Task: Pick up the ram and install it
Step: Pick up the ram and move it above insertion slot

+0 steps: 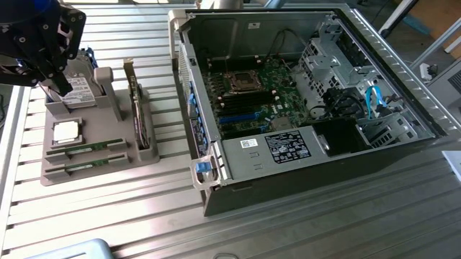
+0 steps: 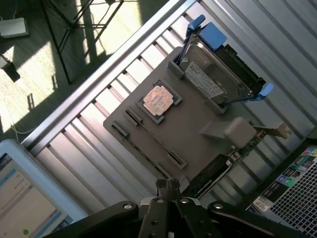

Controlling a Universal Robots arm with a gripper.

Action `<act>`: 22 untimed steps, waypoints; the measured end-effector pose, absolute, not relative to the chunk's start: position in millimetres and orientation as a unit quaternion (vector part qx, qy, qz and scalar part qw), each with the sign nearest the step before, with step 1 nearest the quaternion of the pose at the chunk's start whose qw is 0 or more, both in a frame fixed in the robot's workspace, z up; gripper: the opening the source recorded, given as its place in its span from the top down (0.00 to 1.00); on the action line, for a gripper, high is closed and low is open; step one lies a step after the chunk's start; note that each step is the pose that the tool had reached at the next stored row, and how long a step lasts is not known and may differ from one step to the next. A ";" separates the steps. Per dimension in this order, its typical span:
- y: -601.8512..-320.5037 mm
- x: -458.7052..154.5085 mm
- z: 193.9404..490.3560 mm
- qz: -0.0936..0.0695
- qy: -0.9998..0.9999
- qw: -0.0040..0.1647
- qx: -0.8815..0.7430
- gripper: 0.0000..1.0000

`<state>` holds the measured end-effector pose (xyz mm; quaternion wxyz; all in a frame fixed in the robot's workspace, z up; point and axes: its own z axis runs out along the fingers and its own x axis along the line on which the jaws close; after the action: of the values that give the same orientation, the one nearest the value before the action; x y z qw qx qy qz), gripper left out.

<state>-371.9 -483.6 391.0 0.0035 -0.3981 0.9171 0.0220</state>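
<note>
**Ram not yet picked up**

My gripper (image 1: 61, 86) hangs high over one end of the tray (image 1: 54, 175), tips drawn together on nothing. The ram (image 1: 88, 146) sits slotted at that end, a second stick (image 1: 86, 166) just beside it. The open computer case (image 1: 288, 178) stands beside the tray. By my reckoning, pickup and install both remain.

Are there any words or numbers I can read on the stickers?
None can be read.
The hard drive label: too blurred.
The black power supply label: too small.
The white sticker beside it: too small.
The screen: blurred.
</note>
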 end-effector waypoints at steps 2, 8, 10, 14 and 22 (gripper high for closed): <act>-483.6 -371.8 391.0 0.022 0.911 0.003 -0.412 0.90; -483.6 -371.9 390.8 0.022 0.895 0.002 -0.445 0.90; -483.6 -371.8 390.8 0.022 0.887 0.002 -0.462 0.90; -483.6 -371.9 390.7 0.022 0.871 0.001 -0.491 0.90; -483.6 -371.9 390.4 0.022 0.832 -0.001 -0.555 0.90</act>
<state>-371.9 -483.6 390.4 -0.0007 -0.5548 0.8317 0.0218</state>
